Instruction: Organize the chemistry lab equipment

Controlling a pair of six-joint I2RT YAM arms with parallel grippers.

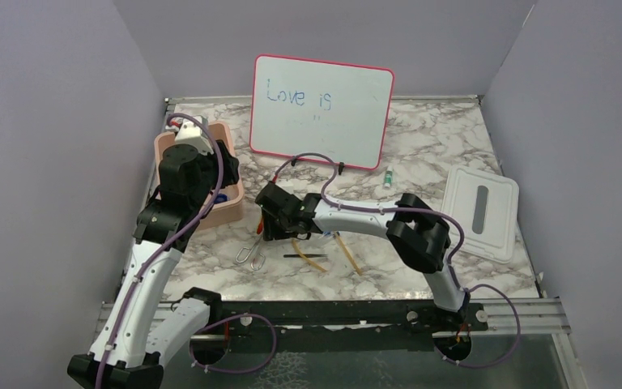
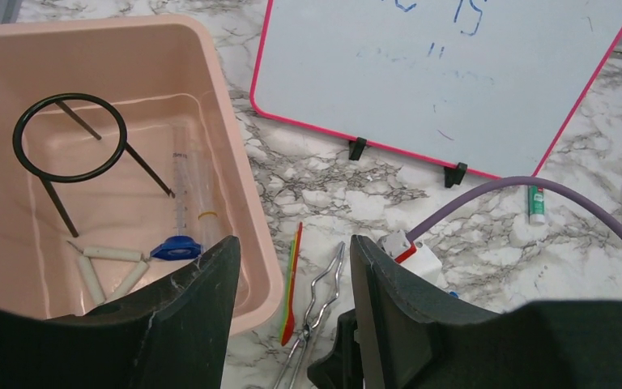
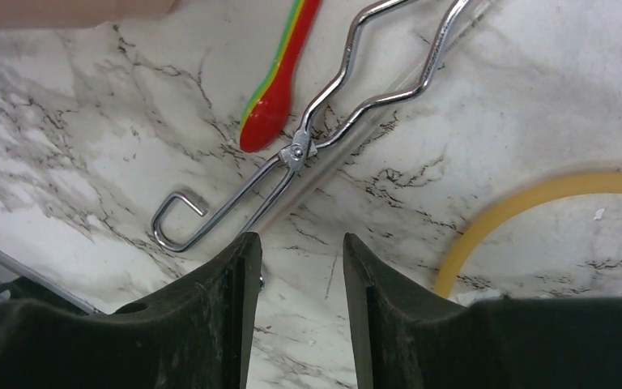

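My left gripper point(image 2: 294, 243) hangs open and empty above the right rim of the pink bin point(image 2: 235, 121). In the bin lie a black wire ring tripod point(image 2: 69, 146), a clear blue-capped tube point(image 2: 183, 207) and white stick pieces point(image 2: 113, 263). On the marble beside the bin lie a red-tipped spatula point(image 3: 271, 105) and metal tongs point(image 3: 308, 138), with a thin clear rod point(image 3: 348, 146) under the tongs. My right gripper point(image 3: 296, 239) is open and empty just short of the tongs' handle loops. A tan rubber tube point(image 3: 534, 198) curves to its right. A thin dark rod point(image 1: 296, 256) lies nearby.
The pink-framed whiteboard point(image 1: 321, 109) stands at the back centre. A small green-labelled vial point(image 1: 388, 177) lies in front of its right corner. The white lid point(image 1: 480, 212) rests flat at the right. Purple walls close in the left, back and right sides.
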